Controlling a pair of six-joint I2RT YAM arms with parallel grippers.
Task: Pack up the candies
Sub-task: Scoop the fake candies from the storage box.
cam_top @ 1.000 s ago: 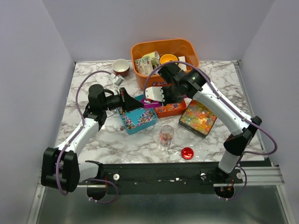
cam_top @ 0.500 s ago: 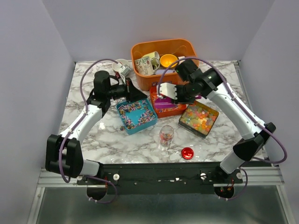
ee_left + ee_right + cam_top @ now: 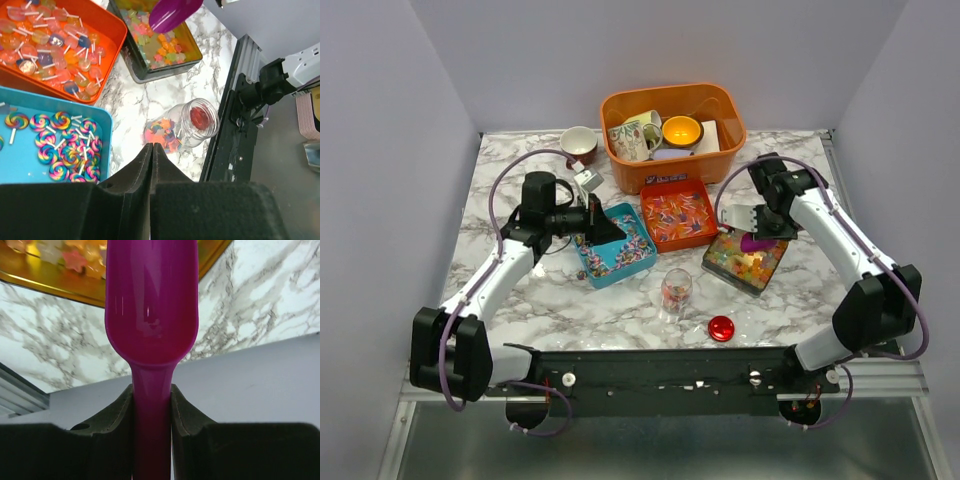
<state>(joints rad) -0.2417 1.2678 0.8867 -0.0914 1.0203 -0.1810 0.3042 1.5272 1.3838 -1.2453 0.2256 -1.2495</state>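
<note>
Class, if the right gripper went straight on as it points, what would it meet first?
Likely the jelly candies in the dark tin, its purple scoop leading; depth is unclear.

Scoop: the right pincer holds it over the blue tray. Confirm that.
Not quite: the tray is wrong. The right pincer holds the scoop over the dark tin, as the top view shows.

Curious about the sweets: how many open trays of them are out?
3: a blue tray at left, an orange tray in the middle, a dark tin at right. None seems hidden.
</note>
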